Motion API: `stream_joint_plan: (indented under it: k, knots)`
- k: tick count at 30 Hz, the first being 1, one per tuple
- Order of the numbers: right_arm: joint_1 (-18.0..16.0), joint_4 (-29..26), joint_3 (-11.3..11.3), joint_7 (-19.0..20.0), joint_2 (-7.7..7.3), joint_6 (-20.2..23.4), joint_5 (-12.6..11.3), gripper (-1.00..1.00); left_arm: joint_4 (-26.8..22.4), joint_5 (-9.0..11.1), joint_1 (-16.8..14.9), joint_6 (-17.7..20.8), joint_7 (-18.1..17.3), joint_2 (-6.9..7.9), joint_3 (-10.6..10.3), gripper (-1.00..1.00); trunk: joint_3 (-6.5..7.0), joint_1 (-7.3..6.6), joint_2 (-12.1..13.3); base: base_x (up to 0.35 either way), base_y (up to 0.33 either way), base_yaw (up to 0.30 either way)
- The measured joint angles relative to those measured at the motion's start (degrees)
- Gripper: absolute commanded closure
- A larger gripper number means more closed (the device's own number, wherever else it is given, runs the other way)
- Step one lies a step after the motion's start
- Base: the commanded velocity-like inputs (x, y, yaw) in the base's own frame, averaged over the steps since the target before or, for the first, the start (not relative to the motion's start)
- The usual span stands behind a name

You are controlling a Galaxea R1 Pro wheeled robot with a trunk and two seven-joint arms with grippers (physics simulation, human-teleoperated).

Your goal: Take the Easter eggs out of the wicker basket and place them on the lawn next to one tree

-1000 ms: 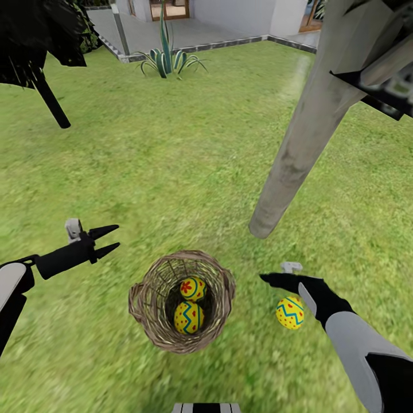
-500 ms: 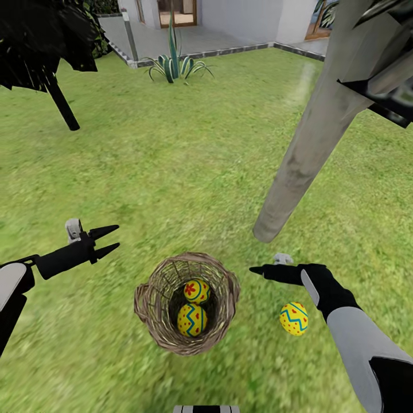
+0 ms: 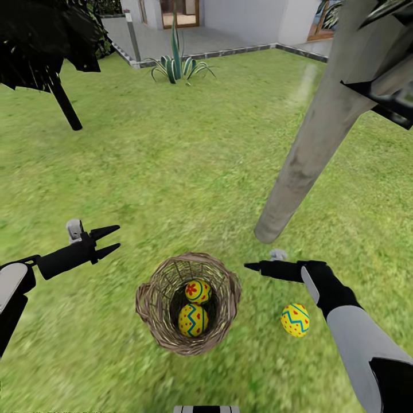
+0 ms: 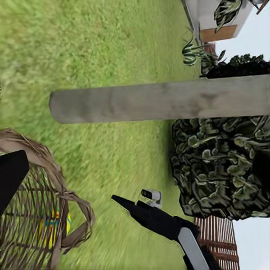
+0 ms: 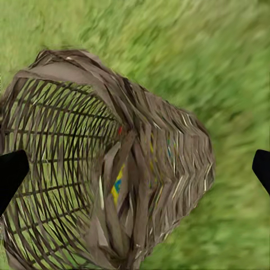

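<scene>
The wicker basket (image 3: 150, 301) stands upright on the lawn (image 3: 172, 172) and holds two yellow Easter eggs (image 3: 198, 290) (image 3: 193, 320). A third egg (image 3: 295, 319) lies on the grass right of the basket, close to the foot of the pale tree trunk (image 3: 298, 172). My right gripper (image 3: 255, 267) hovers open and empty between that egg and the basket rim. In the right wrist view the basket (image 5: 163, 163) sits between its spread fingertips (image 5: 11, 171). My left gripper (image 3: 109, 240) is open and empty over grass, left of the basket. The left wrist view shows trunk (image 4: 157, 101) and basket (image 4: 34, 214).
A near-black tree with a thin trunk (image 3: 64, 106) stands at the far left. A spiky plant (image 3: 175, 63) grows at the lawn's far edge, by grey paving (image 3: 229, 37) and the white house. Dark green foliage (image 4: 219, 163) and a wooden fence (image 4: 216, 242) lie beyond the trunk.
My right gripper has moved up and left, away from the egg on the grass and toward the basket rim. The left arm has stayed put. The view has shifted slightly.
</scene>
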Motion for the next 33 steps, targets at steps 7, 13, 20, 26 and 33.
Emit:
stream_joint_plan:
  k: [7, 13, 20, 26, 33]
  knots:
    - [0.0, -1.57, -0.06, 0.02, -0.06, 0.04, -0.03, -1.0, 0.0, -0.08, 0.0, 0.0, 0.08, -0.18, -0.16, -1.0, 0.42, 0.0, 0.0, 0.0, 0.0, 0.188]
    - [0.0, -2.02, -0.27, 0.23, -0.09, 0.07, -0.12, -1.0, 0.0, -0.09, 0.0, 0.0, 0.12, -0.18, -0.15, -1.0, 0.91, 0.0, 0.0, 0.0, 0.0, 0.113]
    - [0.0, -3.0, -3.45, 0.49, -0.41, 0.08, -0.16, -1.0, 0.0, -0.09, 0.0, 0.0, 0.13, -0.21, -0.18, -1.0, 1.51, 0.0, 0.0, 0.0, 0.0, 0.1]
    - [0.08, -5.12, -6.89, 8.54, -0.51, 3.82, -0.01, -1.0, 0.0, -0.09, 0.0, 0.0, 0.13, -0.22, -0.25, -1.0, 2.02, 0.0, 0.0, 0.0, 0.0, 0.11]
    - [2.05, -7.39, -6.87, 14.91, -0.29, 4.45, 0.33, -1.0, 0.0, -0.09, 0.0, 0.0, 0.13, -0.22, -0.25, -1.0, 2.62, 0.0, 0.0, 0.0, 0.0, 0.141]
